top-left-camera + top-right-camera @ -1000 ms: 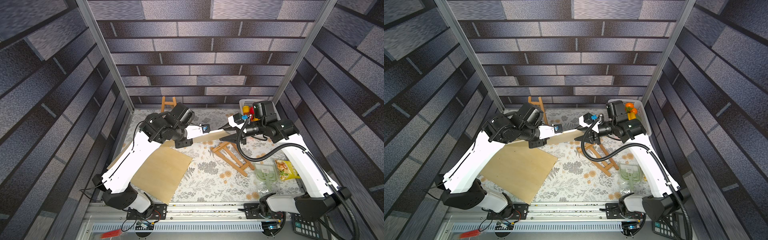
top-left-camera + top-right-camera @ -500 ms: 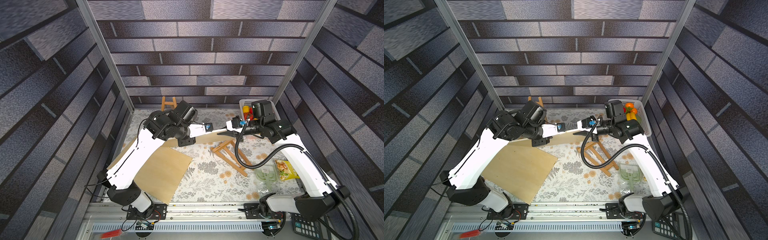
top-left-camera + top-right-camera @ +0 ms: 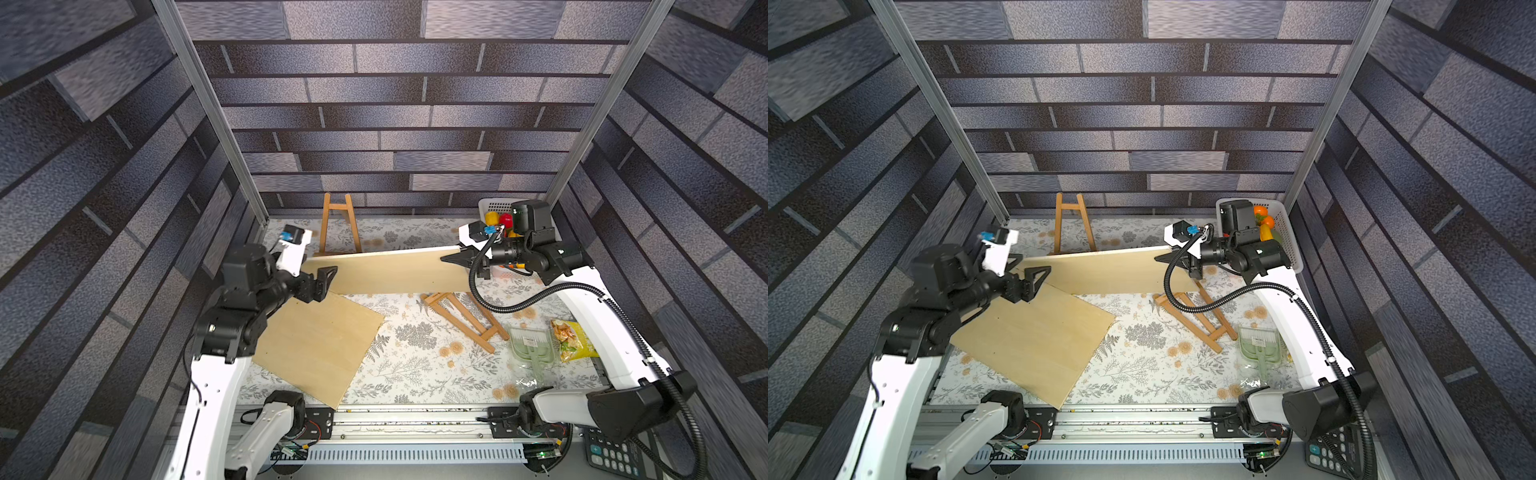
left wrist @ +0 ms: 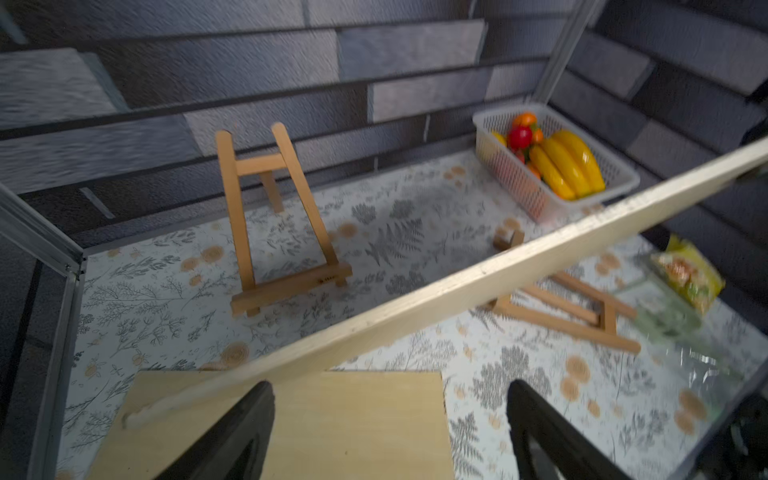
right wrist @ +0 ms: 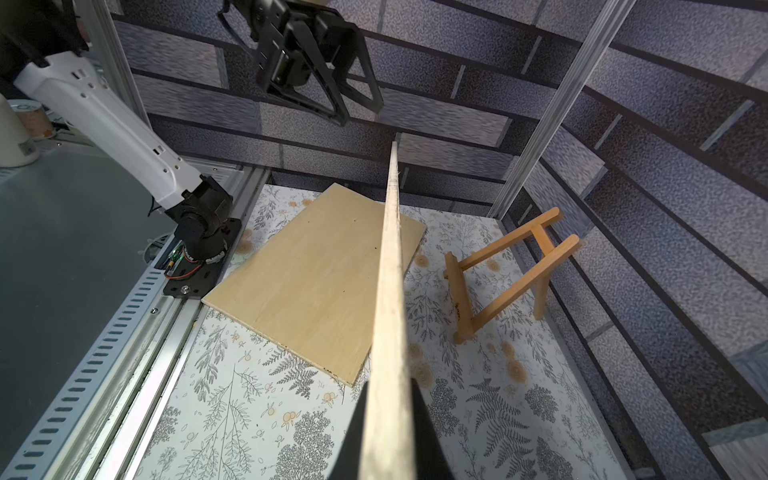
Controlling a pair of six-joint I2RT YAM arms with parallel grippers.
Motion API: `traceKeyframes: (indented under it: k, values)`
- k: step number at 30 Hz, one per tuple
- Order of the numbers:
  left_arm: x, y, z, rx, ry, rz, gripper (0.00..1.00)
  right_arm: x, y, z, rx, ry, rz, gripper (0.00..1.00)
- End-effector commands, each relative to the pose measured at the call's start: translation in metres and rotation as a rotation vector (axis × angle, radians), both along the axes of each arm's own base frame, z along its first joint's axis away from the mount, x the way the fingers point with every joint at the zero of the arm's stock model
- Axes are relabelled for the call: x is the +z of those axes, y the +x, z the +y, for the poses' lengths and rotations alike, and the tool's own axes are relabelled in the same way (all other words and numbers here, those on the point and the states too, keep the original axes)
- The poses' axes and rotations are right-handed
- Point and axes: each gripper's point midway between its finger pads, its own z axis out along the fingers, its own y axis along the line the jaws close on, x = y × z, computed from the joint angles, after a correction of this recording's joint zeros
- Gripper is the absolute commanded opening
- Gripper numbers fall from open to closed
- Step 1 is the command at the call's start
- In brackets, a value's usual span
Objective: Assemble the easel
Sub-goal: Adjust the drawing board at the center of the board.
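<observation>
A long pale wooden board (image 3: 390, 270) hangs level above the table, and my right gripper (image 3: 455, 257) is shut on its right end. The right wrist view has the board's edge (image 5: 390, 291) running out from between the closed jaws. My left gripper (image 3: 326, 282) stands open at the board's left end, with nothing between its fingers (image 4: 249, 415). The board's edge (image 4: 457, 282) passes close by one finger. One wooden easel (image 3: 336, 224) stands upright at the back. Another easel (image 3: 465, 320) lies flat under the held board. A second board (image 3: 316, 345) lies flat at front left.
A white basket (image 3: 1283, 232) of fruit sits in the back right corner behind my right arm. A green brush pack (image 3: 532, 345) and a yellow snack bag (image 3: 573, 340) lie at the right. A calculator (image 3: 611, 453) sits past the front rail.
My right gripper closed on the board's right end. My left gripper then let go of the left end, opened wide and drew back to the left.
</observation>
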Motion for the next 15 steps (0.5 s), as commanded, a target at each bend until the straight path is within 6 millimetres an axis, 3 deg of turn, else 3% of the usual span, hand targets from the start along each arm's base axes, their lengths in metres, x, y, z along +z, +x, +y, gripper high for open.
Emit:
traceKeyframes:
  k: [1, 4, 7, 10, 15]
  values:
    - [0.009, 0.002, 0.017, 0.058, -0.311, -0.057, 0.88, -0.017, -0.007, 0.001, 0.007, 0.015, 0.223, 0.0]
    - [-0.011, -0.001, 0.048, 0.16, -0.49, -0.1, 0.86, -0.02, -0.002, 0.002, 0.009, 0.03, 0.246, 0.0]
    - [-0.031, -0.005, 0.072, 0.207, -0.6, -0.16, 0.77, -0.024, 0.005, 0.001, 0.005, 0.033, 0.266, 0.0]
    - [-0.061, -0.007, 0.083, 0.228, -0.619, -0.161, 0.76, -0.029, 0.011, -0.005, 0.01, 0.03, 0.271, 0.0]
    - [-0.097, 0.001, 0.075, 0.141, -0.56, -0.138, 0.75, -0.035, 0.017, -0.012, 0.03, 0.02, 0.241, 0.0]
